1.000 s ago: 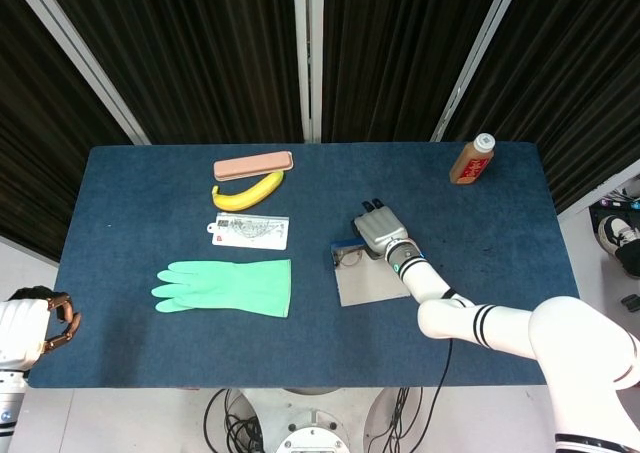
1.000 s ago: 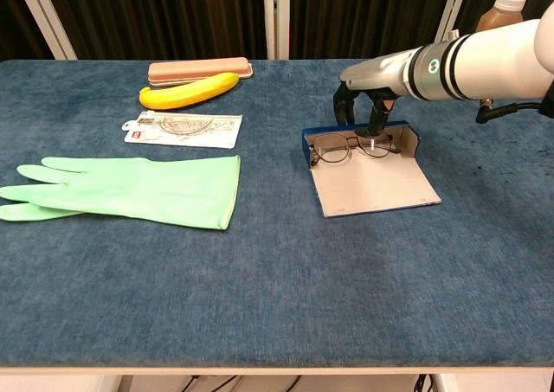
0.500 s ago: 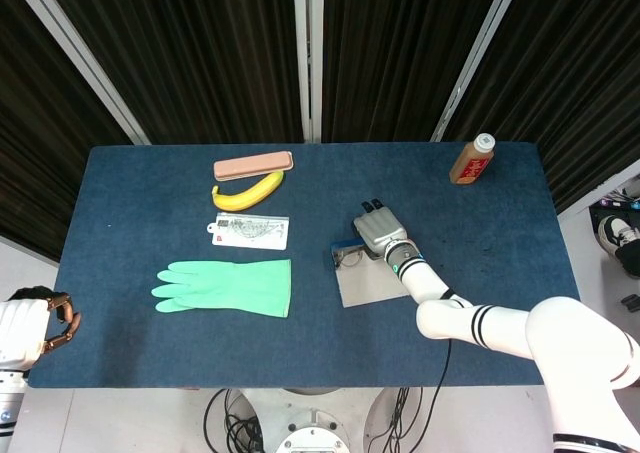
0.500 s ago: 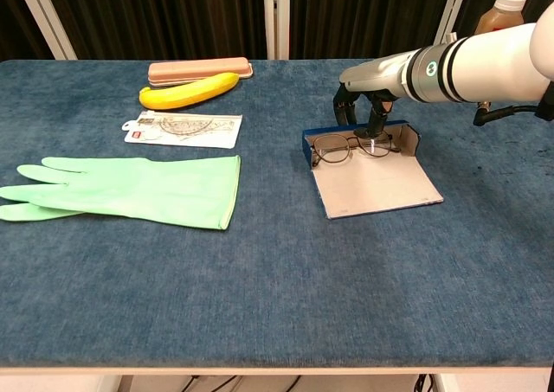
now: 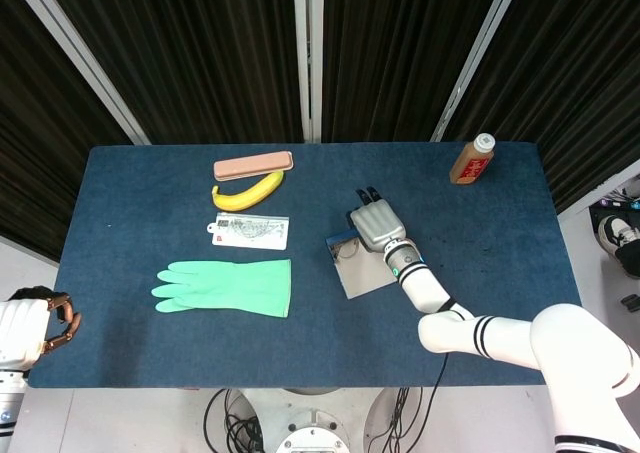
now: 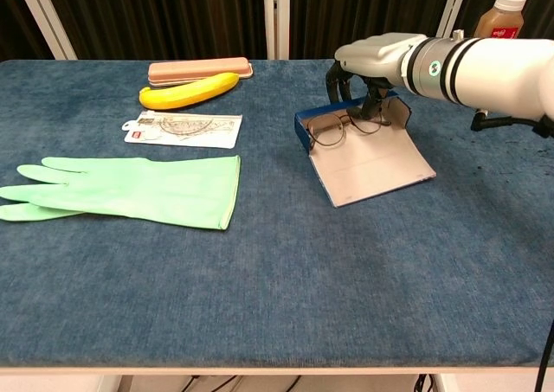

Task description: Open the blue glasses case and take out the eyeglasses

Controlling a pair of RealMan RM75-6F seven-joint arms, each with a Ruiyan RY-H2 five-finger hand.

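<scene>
The blue glasses case (image 6: 303, 125) lies open right of the table's middle, its grey flap (image 6: 374, 163) spread toward me and the whole case skewed. The thin-framed eyeglasses (image 6: 329, 129) sit in its blue tray. My right hand (image 6: 368, 70) hangs over the tray's right end, fingers curled down and pinching the case's back wall. From the head view the right hand (image 5: 372, 223) covers the back of the case (image 5: 366, 276), and only part of the eyeglasses (image 5: 347, 251) shows. My left hand (image 5: 45, 323) stays off the table's front left corner, fingers curled in on nothing.
A green rubber glove (image 6: 130, 189) lies flat at the front left. Behind it are a packaged card (image 6: 182, 127), a banana (image 6: 189, 91) and a pink case (image 6: 199, 68). A brown bottle (image 6: 502, 16) stands at the back right corner.
My right hand has moved back and to the left; the case slid and turned with it, and the flap now points toward the front right. The left hand has not moved.
</scene>
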